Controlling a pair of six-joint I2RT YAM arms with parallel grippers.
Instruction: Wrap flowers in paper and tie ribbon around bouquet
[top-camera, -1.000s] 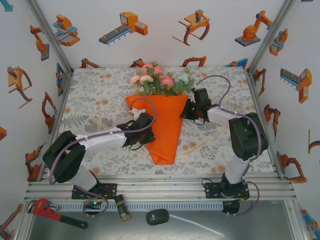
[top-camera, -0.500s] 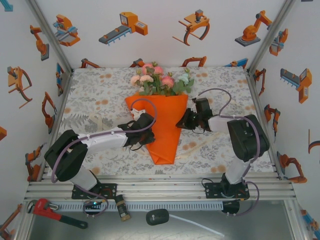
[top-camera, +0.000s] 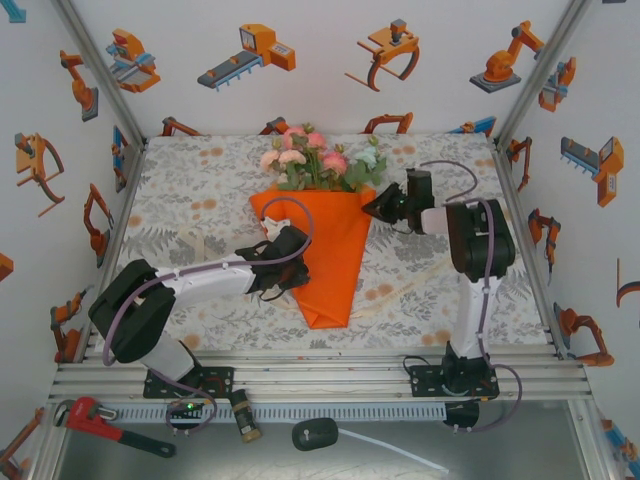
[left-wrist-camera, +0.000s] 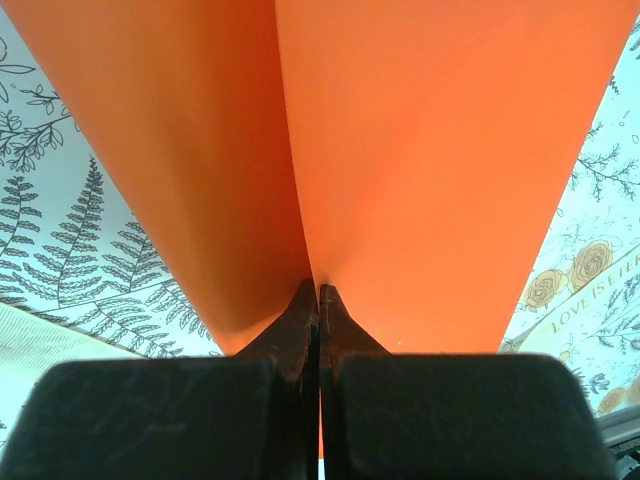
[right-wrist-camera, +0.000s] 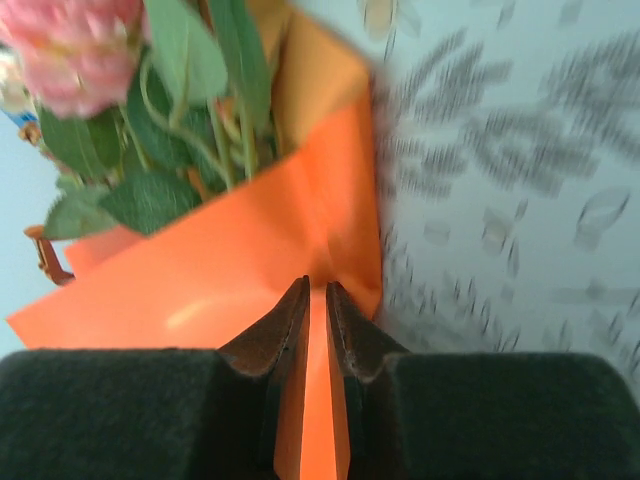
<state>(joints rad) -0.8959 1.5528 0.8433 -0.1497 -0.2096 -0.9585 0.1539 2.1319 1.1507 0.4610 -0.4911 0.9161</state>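
L hand (left-wrist-camera: 318, 290), R hand (right-wrist-camera: 317, 286) each pinch paper (top-camera: 335, 250); flowers (right-wrist-camera: 150, 190) near R hand.

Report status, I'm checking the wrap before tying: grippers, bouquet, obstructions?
Left gripper shut on the paper, left edge. Right gripper shut on its top right corner. Flowers wrapped inside. Ribbon flat on cloth, untied.

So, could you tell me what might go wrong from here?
The left jaws and the right jaws pinch the thin paper at opposite edges; pulling apart might tear or crease it.
The right jaws grip beside the flowers; a tug could drag them out.
The ribbon is not yet tied, so letting go might let the paper spring open.
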